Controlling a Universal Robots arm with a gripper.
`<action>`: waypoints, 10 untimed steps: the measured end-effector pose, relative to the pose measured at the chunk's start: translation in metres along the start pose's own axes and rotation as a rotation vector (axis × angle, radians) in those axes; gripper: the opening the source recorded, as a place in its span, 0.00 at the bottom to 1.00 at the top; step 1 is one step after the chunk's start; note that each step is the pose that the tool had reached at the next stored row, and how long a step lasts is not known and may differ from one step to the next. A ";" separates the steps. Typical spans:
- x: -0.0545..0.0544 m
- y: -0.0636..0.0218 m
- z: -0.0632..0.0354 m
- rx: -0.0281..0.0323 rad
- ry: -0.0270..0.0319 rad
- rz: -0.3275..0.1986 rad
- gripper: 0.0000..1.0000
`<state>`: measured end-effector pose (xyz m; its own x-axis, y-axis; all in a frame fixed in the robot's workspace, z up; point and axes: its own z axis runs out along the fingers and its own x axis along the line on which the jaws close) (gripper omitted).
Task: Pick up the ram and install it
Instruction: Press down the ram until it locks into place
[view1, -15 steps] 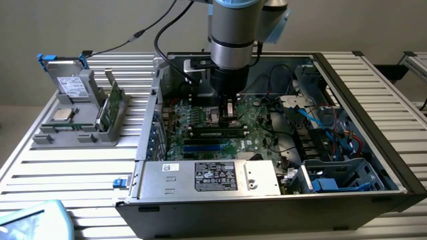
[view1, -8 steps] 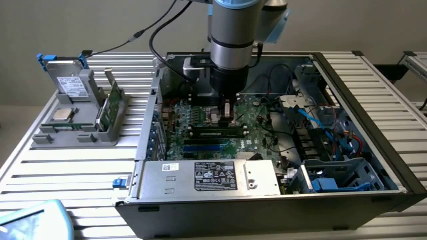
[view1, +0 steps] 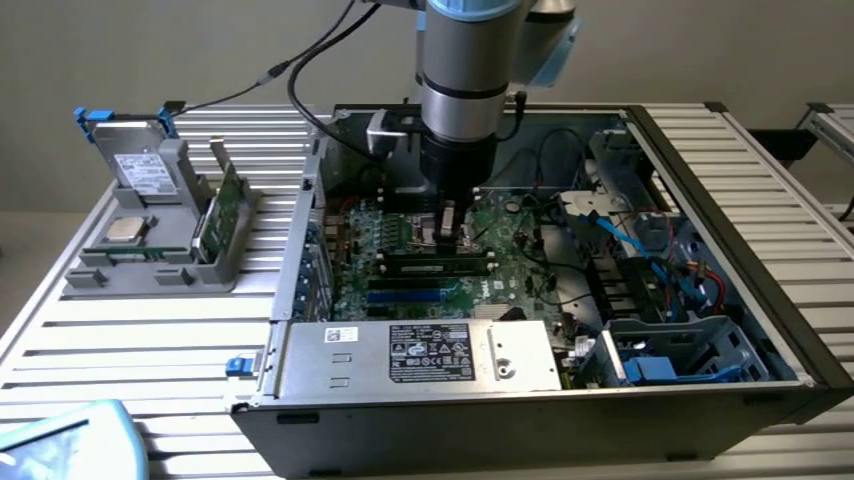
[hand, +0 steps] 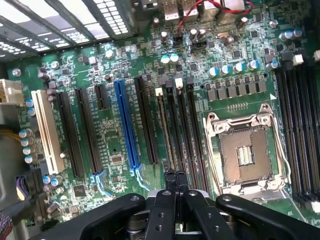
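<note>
My gripper (view1: 450, 232) reaches down into the open computer case and stands just over the motherboard (view1: 400, 235). Its black fingers (hand: 176, 181) are pressed together with nothing visible between them. They hover at the end of a row of memory slots (hand: 186, 131) beside the empty processor socket (hand: 246, 152). One ram (view1: 434, 266) sits in a slot just in front of the fingertips; in the wrist view it shows edge-on as a thin brownish strip (hand: 165, 131). Another green ram stick (view1: 228, 205) stands on edge in the grey holder outside the case.
The grey holder (view1: 147, 265) at the exterior view's left also carries a silver processor chip (view1: 127, 229) and a drive (view1: 144, 172). A power supply (view1: 420, 355) fills the case's near side. Cables (view1: 641, 240) and a drive cage (view1: 681, 355) crowd the exterior view's right.
</note>
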<state>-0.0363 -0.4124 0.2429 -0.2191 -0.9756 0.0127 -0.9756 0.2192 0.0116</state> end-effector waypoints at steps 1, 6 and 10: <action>0.000 0.0000 0.0002 -0.0003 -0.0001 0.019 0.11; 0.000 0.0000 0.0014 -0.0014 -0.0012 0.110 0.11; 0.000 0.0000 0.0024 -0.0023 -0.0021 0.182 0.11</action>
<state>-0.0363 -0.4124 0.2404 -0.3920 -0.9199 0.0127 -0.9198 0.3922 0.0116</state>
